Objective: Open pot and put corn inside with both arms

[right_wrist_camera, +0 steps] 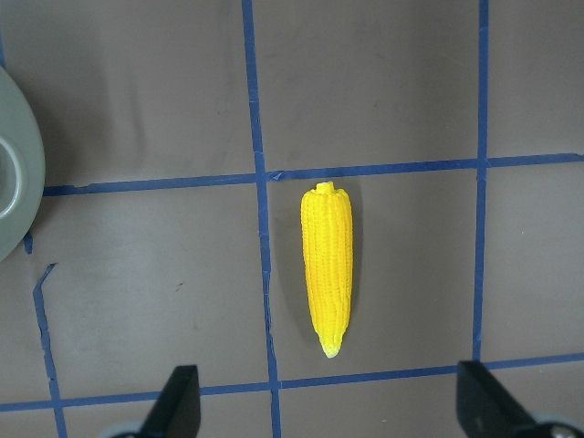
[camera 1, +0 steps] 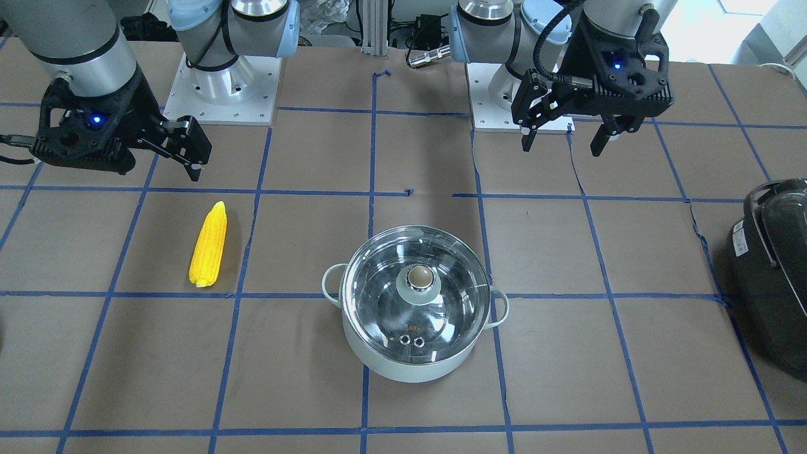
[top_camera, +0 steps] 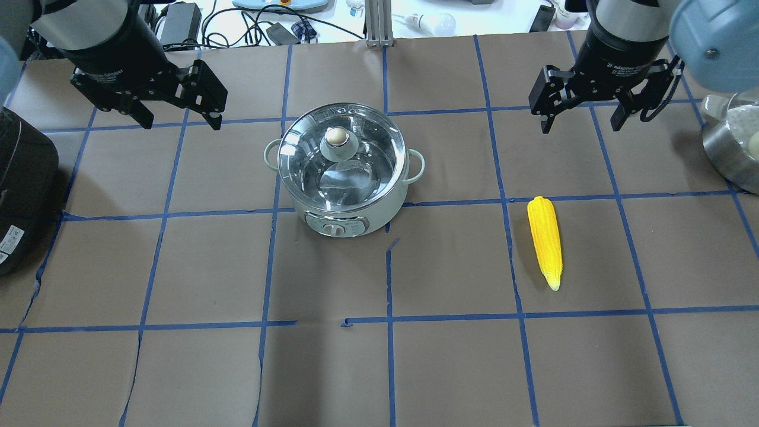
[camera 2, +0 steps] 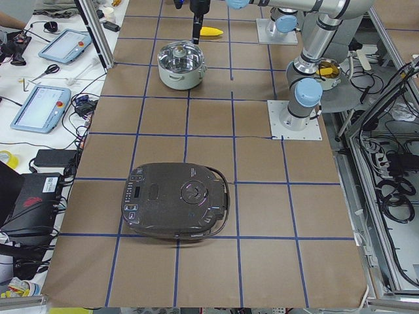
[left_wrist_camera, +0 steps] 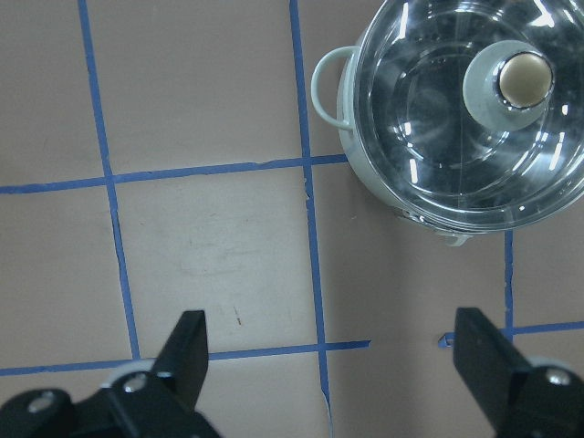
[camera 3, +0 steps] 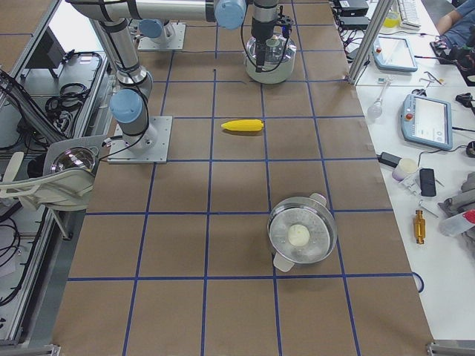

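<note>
You had the pot (top_camera: 363, 223) standing upright near the middle of the desk (top_camera: 450, 367), slightly into the robot's left half, with its glass lid (top_camera: 356, 178) seated on the rim and the knob (top_camera: 337, 137) pointing up; through the glass you could see the shiny steel inside, and nothing showed in it. Its two loop handles (top_camera: 271, 155) stuck out to either side, and the control panel faced the robot. The corn (top_camera: 546, 239) lay flat on the desk in the robot's right half, well apart from the pot, inside one taped square, its tapered tip pointing toward the robot and its blunt end just short of a blue tape line. Your right gripper (top_camera: 581, 126) hung above the desk with its jaws spread wide and nothing between them; in its wrist view the corn lay on the desk between the two fingers (right_wrist_camera: 178, 401), not touched. Your left gripper (top_camera: 181, 121) was likewise wide open and held nothing, raised off the desk to the pot's left, with the pot off toward one corner of its wrist view. Further out, a large black appliance (top_camera: 24, 190) sat at the desk's left end, and a second steel pot (top_camera: 732, 154) sat at the right end
</note>
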